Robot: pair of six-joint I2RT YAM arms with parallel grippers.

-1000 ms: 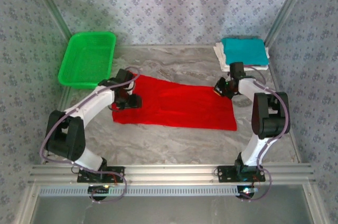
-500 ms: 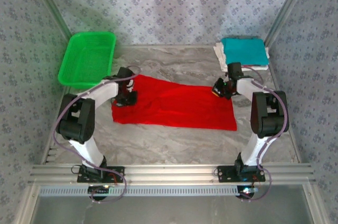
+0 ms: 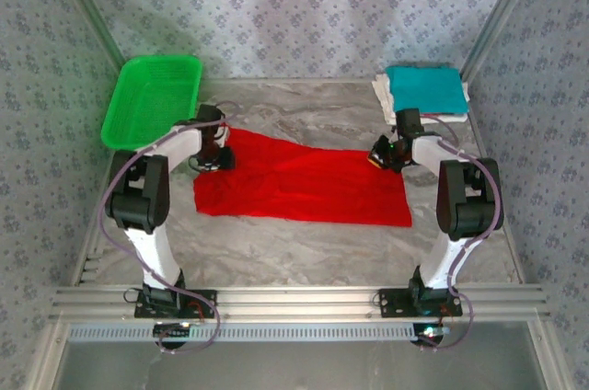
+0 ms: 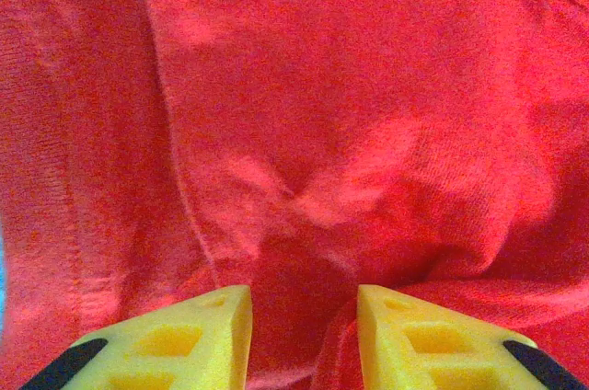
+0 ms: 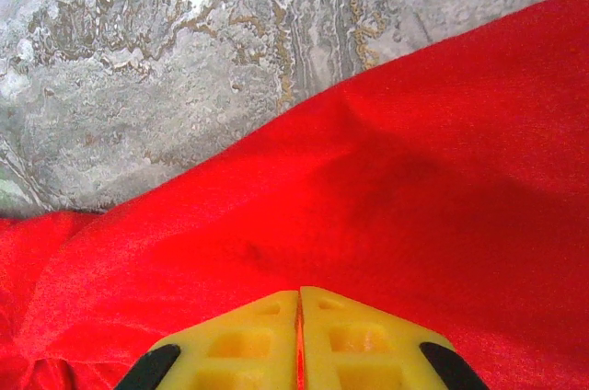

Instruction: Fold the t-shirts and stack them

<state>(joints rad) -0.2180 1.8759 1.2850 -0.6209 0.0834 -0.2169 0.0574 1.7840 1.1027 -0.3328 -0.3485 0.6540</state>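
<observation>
Red shirt (image 3: 304, 183) lies spread flat across the middle of the desk (image 3: 304, 252), a long shape running left to right, near edge straight, far edge slanting. It rumples into soft folds at the left end, and its far right corner lies just under the closed, empty right claw (image 5: 298, 307). Back right corner: teal shirt (image 3: 423, 88), folded to a neat rectangle, sits on the whitish shirt (image 3: 380, 96), whose edges peek out.

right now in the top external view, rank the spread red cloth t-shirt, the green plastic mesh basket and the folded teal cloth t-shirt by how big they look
1. red cloth t-shirt, clearly the largest
2. green plastic mesh basket
3. folded teal cloth t-shirt, the smallest; it and the basket both sit at the far edge, so distance hardly skews this
</observation>
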